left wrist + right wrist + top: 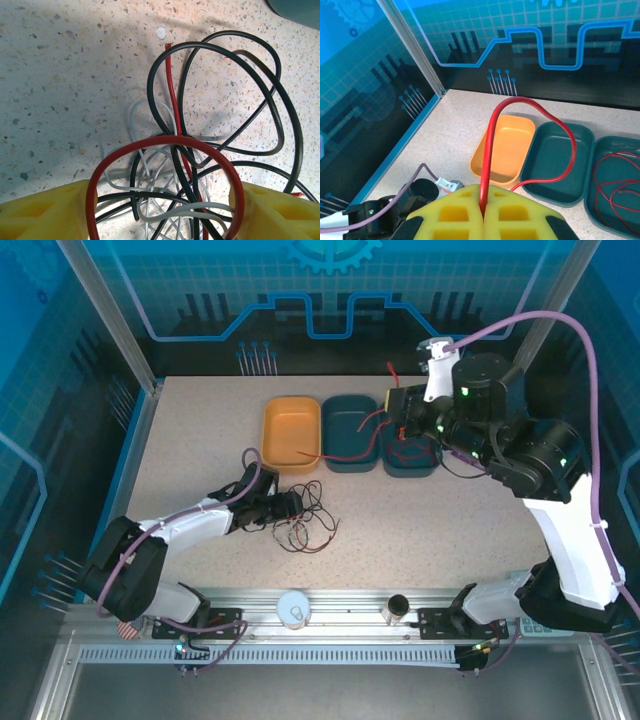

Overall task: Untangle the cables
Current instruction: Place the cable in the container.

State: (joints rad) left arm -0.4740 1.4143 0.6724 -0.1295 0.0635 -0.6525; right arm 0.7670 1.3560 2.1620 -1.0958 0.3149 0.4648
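Plainly the cables (305,520) are light, limp and springy. They lie knotted on the bench (190,430) under the left fingers (40,215), which stand wide astride a red loop (165,145) without pinching it. A free outer loop looks the best hold. The right fingers (455,217) are clamped on a red cable (487,150) arching over the trays (340,415). Crossings beneath the white strands (142,165) are hard to sort out.
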